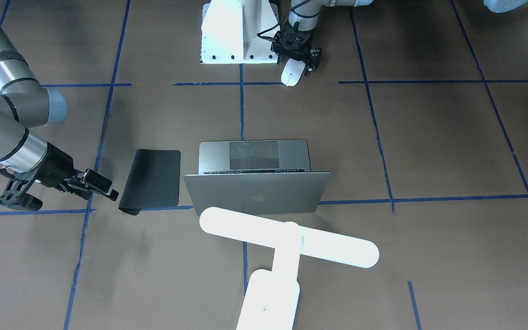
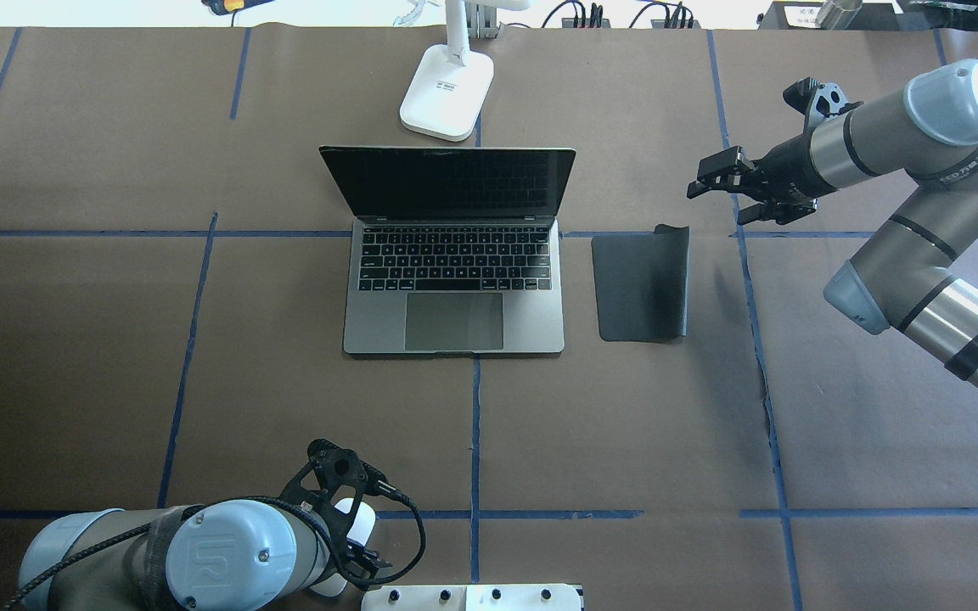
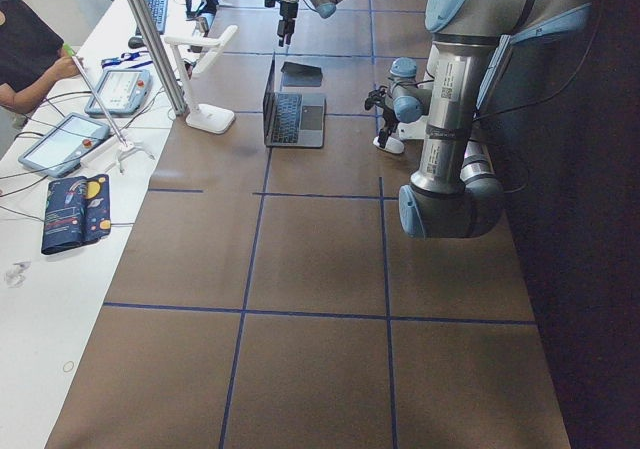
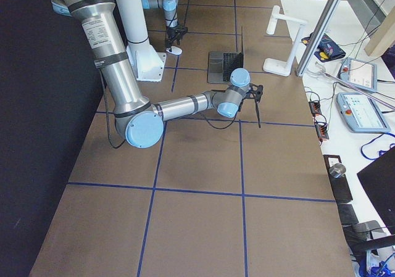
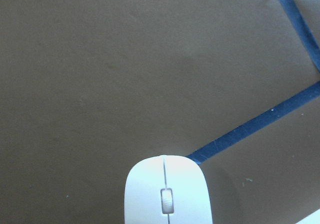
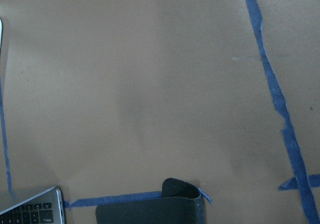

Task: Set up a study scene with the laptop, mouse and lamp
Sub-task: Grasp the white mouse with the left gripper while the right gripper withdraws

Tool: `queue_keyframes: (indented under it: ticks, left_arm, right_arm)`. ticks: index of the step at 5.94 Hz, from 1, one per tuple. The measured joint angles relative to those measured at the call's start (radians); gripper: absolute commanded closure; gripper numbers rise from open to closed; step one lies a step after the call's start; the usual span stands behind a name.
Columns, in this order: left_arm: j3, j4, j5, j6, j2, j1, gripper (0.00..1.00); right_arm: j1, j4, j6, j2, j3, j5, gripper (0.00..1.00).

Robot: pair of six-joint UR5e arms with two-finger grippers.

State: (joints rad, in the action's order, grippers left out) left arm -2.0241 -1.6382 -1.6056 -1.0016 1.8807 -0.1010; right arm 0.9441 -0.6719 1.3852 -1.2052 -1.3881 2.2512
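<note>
Left claw (image 1: 298, 63) hangs right over small glossy white oval mouse (image 1: 293, 74) at robot-side bench (image 2: 200, 382) edge; grip can't tell. Right claw (image 2: 712, 176) spread, empty, by black flat pad (image 2: 642, 288). Space-grey metal laptop (image 2: 455, 293) opened, white bar-head desk lamp (image 2: 446, 95) behind: looks done. Mouse placement remains.

Grey laptop (image 2: 453, 255), white mouse (image 5: 167, 194) with thin centre line, white lamp (image 1: 287, 238), black pad (image 2: 642, 284), brown table (image 2: 73, 339) gridded in blue tape (image 2: 189, 339).

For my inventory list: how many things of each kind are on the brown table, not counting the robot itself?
laptop: 1
mouse: 1
lamp: 1
black mouse pad: 1
Total: 4
</note>
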Motion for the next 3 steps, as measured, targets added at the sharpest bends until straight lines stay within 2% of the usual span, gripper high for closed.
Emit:
queue_keyframes:
  ticks: [3]
  left_arm:
    - [0.023,0.002,-0.002,0.001,0.001,0.002,0.01]
  right_arm:
    - [0.000,0.000,0.000,-0.003,-0.009,0.000,0.00]
